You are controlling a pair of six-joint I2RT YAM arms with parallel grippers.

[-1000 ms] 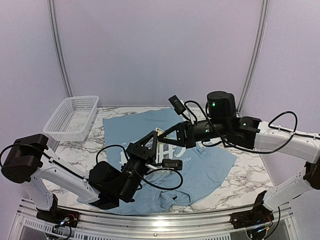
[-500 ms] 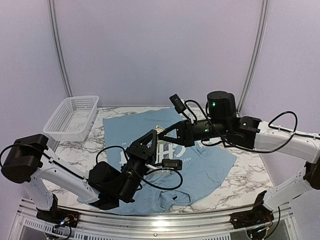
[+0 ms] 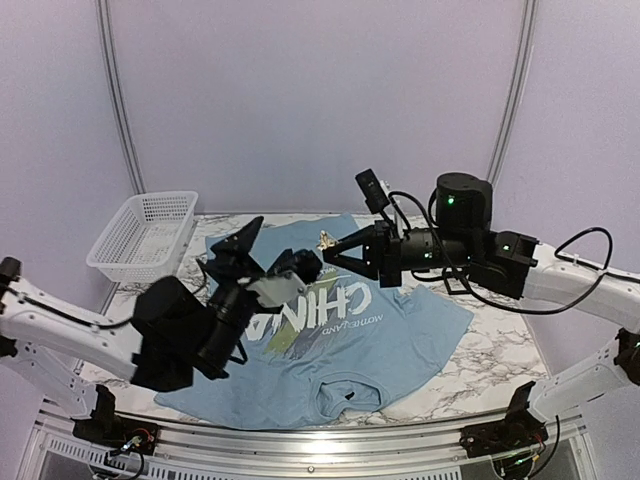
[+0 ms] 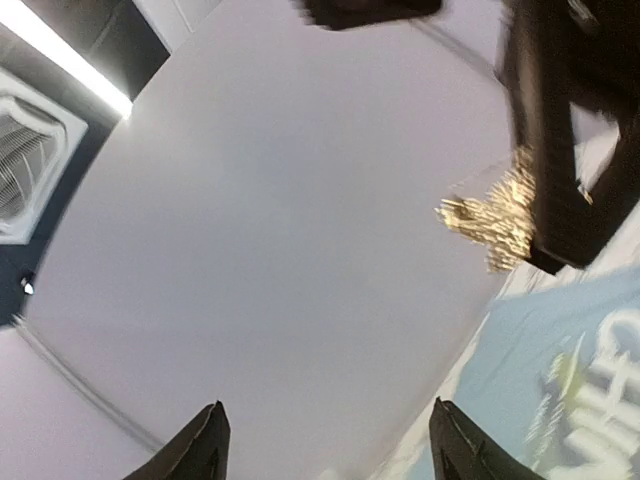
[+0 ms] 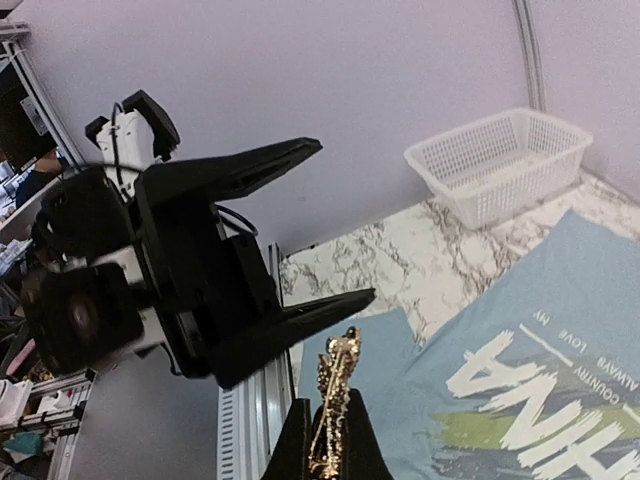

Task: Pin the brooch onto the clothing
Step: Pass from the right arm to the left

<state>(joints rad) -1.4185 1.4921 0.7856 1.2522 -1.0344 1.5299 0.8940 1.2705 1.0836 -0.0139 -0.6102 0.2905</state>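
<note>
The brooch (image 3: 325,240) is a small glittering gold piece, seen edge-on in the right wrist view, brooch (image 5: 335,400). My right gripper (image 3: 336,250) is shut on it and holds it in the air above the clothing (image 3: 400,330), a light blue T-shirt with white "CHINA" lettering spread flat on the table. My left gripper (image 3: 272,250) hangs open a short way left of the brooch, with nothing between its fingers. In the left wrist view the brooch (image 4: 490,215) shows blurred at the upper right, well clear of the left gripper (image 4: 328,408).
A white mesh basket (image 3: 145,235) stands at the back left on the marble table (image 3: 500,350). A metal rail (image 3: 320,445) runs along the near edge. Both arms hover over the shirt's upper half.
My left gripper has opened, let go of the brooch and swung back to the left. The right gripper keeps the brooch and has shifted slightly right.
</note>
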